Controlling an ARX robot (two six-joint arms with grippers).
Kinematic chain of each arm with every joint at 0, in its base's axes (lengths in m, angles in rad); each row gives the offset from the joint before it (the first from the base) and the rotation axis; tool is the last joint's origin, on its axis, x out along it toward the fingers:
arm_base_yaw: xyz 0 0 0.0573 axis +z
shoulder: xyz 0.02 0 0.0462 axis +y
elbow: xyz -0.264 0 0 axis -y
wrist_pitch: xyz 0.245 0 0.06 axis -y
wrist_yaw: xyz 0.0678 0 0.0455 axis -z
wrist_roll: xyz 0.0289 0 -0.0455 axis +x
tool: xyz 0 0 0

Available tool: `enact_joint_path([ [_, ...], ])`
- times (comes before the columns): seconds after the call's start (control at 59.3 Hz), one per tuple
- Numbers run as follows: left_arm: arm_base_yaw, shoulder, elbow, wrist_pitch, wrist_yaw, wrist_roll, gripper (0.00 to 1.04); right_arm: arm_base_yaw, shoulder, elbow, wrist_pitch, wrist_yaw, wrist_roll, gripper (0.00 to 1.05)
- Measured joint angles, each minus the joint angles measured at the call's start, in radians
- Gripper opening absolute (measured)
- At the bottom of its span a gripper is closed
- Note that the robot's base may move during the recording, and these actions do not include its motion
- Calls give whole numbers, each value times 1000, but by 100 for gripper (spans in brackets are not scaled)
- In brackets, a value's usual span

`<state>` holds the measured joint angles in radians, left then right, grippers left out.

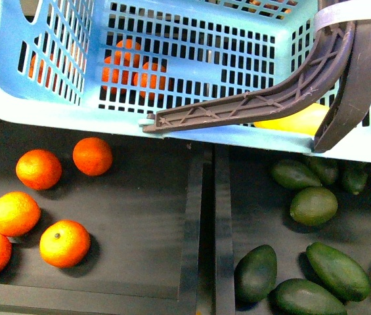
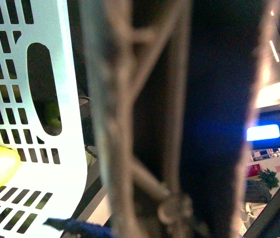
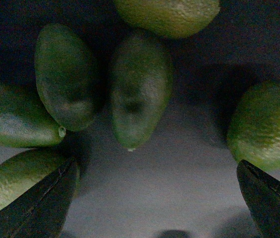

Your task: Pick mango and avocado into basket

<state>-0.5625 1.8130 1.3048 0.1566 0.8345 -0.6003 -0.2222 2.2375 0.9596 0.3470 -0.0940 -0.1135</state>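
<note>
One mango (image 1: 297, 122) lies inside the one basket (image 1: 73, 121).

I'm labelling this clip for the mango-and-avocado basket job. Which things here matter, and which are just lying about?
Job: mango, already inside the basket; avocado centred before the open right gripper.
Lying about: oranges; the other green fruits around that avocado.

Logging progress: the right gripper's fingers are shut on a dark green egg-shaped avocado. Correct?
No. The right gripper is open, its black fingers apart above the dark green egg-shaped avocados, holding none; the right wrist view shows it.
</note>
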Motion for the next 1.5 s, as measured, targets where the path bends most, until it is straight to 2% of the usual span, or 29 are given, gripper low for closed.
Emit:
enact_joint_path([
  [0.506,-1,0,0,0,3,-2,7,17,239,238,-40,2,118,96],
  [0.995,-1,0,0,0,2,-1,7,27,354,353,-46,7,150,96],
  [1.113,-1,0,0,0,3,-1,7,36,359,361,-43,8,157,83],
  [1.248,-1,0,0,0,3,-2,7,45,360,367,-39,15,169,61],
  [1.298,-1,0,0,0,3,-1,7,45,360,367,-38,16,171,56],
  [1.366,-1,0,0,0,3,-1,7,45,357,362,-33,20,178,52],
  [1.501,-1,0,0,0,2,-2,7,32,257,256,25,21,224,51],
])
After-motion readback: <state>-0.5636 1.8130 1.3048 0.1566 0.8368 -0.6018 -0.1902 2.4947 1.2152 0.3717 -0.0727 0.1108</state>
